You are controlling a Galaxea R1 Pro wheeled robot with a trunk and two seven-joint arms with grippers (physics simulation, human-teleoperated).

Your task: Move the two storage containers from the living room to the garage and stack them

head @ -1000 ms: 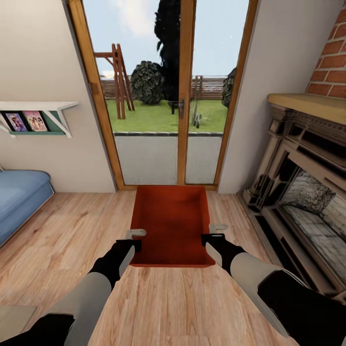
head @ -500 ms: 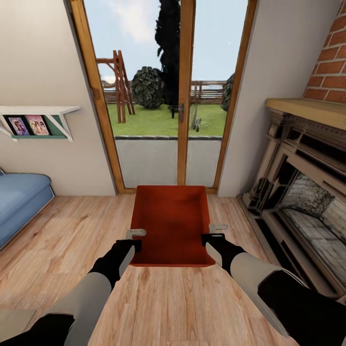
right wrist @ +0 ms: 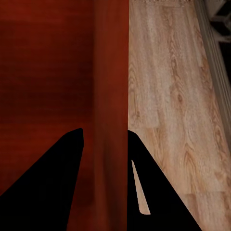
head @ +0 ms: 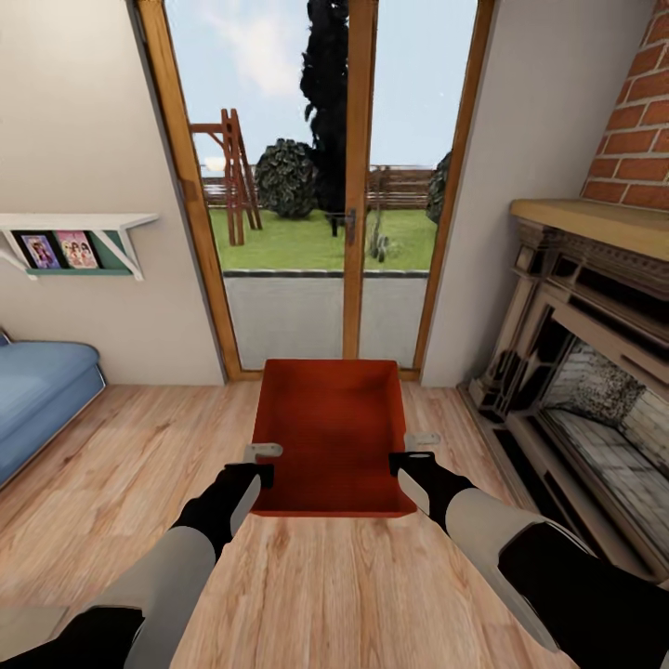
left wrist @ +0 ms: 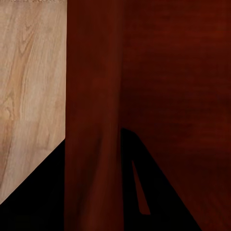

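One orange-red storage container [head: 334, 437], lidless and empty, is held out in front of me over the living room's wood plank floor [head: 130, 446]. My left gripper [head: 263, 462] is shut on its left side wall, and my right gripper [head: 413, 451] is shut on its right side wall. In the left wrist view the wall [left wrist: 94, 96] runs between the two dark fingers of the left gripper [left wrist: 94, 192]. The right wrist view shows the other wall [right wrist: 110, 72] pinched the same way by the right gripper [right wrist: 110, 187]. The garage is out of view.
A wood-framed glass door [head: 353, 232] stands straight ahead, just beyond the container. The fireplace [head: 585, 372] with red brick above fills the right side. A blue sofa [head: 37, 390] and a wall shelf [head: 74, 237] are at the left.
The whole room has slid slightly downward in the head view, so the camera has moved. The container and both arms keep the same place in the picture.
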